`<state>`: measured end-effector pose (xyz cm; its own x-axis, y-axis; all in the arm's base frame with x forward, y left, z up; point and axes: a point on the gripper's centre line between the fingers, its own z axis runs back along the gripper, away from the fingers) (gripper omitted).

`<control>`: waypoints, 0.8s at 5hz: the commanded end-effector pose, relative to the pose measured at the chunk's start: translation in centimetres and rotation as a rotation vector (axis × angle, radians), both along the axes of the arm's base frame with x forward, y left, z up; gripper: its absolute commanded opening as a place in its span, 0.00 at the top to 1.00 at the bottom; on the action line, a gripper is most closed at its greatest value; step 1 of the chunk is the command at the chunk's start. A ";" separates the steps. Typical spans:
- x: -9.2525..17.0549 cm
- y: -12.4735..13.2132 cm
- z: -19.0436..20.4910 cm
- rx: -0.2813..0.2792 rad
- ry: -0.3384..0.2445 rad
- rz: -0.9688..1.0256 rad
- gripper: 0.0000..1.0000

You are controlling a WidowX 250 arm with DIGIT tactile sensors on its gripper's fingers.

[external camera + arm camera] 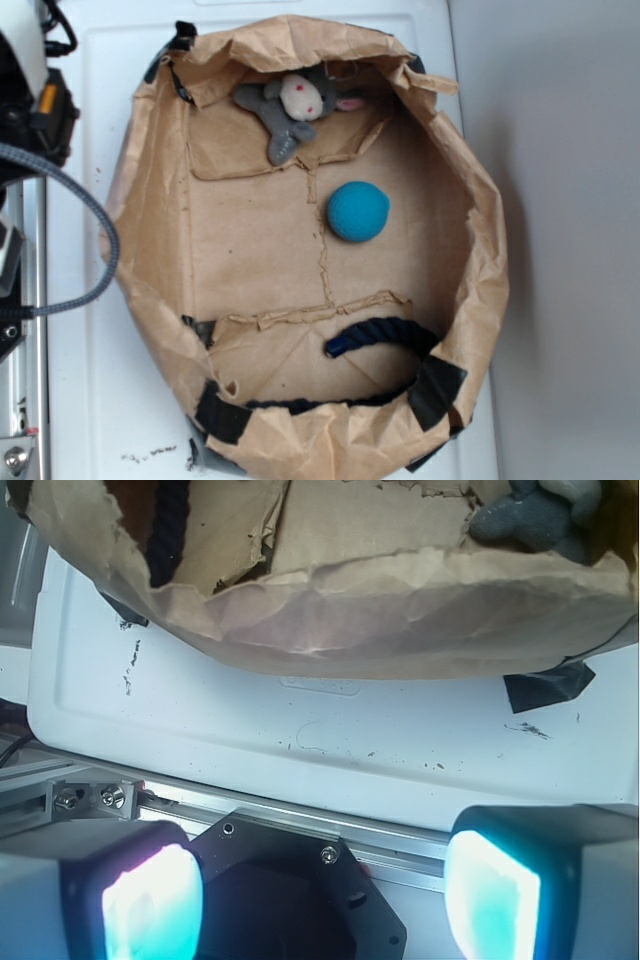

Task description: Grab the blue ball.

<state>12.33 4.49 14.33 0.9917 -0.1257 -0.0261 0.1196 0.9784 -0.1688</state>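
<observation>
Only exterior: blue ball (357,211) in bag (300,60) | wrist: jaws spread, empty, outside bag

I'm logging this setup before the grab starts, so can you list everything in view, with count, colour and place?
blue ball: one, teal-blue, on the bag floor, right of centre in the exterior view.
plush animal: one, grey with a pale face, at the far end of the bag floor, apart from the ball.
rope handle: one, dark navy, lying inside the near end of the bag.
paper bag: one, brown, crumpled, open-topped, with black tape patches, sitting on the white surface.
white surface: one, scuffed, under the bag.
cable: one, grey braided, at the left edge.
hand: one, pads apart, outside the bag, holding nothing.
</observation>
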 end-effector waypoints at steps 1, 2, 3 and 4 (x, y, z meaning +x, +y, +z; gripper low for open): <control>0.2 0.4 0.4 0.005 -0.013 0.010 0.00; 0.2 0.4 0.4 0.005 -0.013 0.010 0.00; 3.2 0.2 1.3 -0.026 -0.005 0.036 0.00; 5.3 -0.9 3.1 -0.055 -0.005 0.070 0.00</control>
